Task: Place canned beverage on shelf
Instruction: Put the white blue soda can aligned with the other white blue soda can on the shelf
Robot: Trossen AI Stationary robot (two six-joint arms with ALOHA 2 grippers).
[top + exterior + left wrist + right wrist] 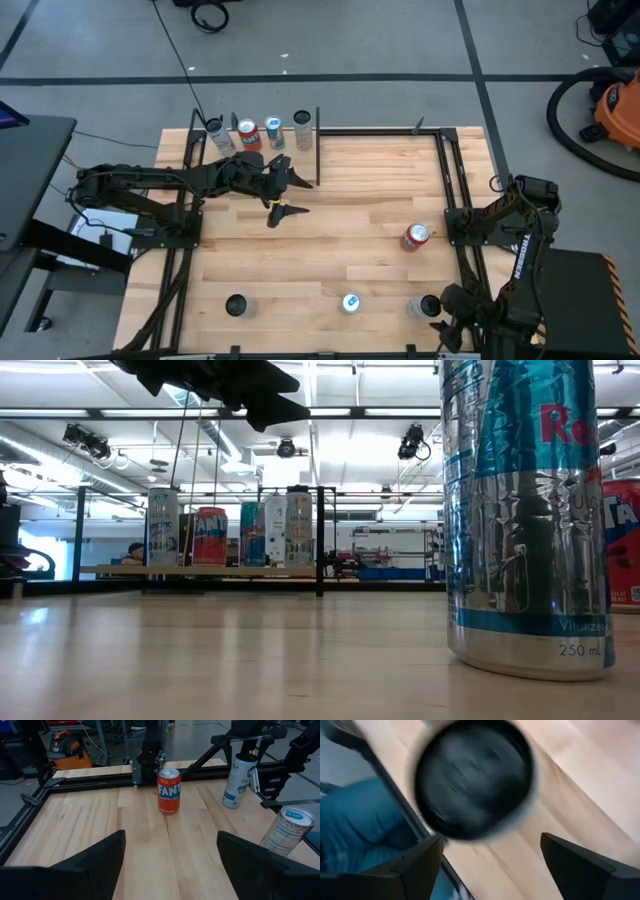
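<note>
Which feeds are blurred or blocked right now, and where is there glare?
Right wrist view: smeared, a dark round can top fills it. Low view: the blue-silver can blocks the right side, and bright ceiling lights glare behind. Left wrist view: sharp on the Fanta can. High view: even, clear.

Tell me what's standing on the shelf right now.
Four cans stand upright in a row on the shelf: a pale can, an orange Fanta can, a blue-and-white can and a grey can. The left arm hides the shelf's near part.
</note>
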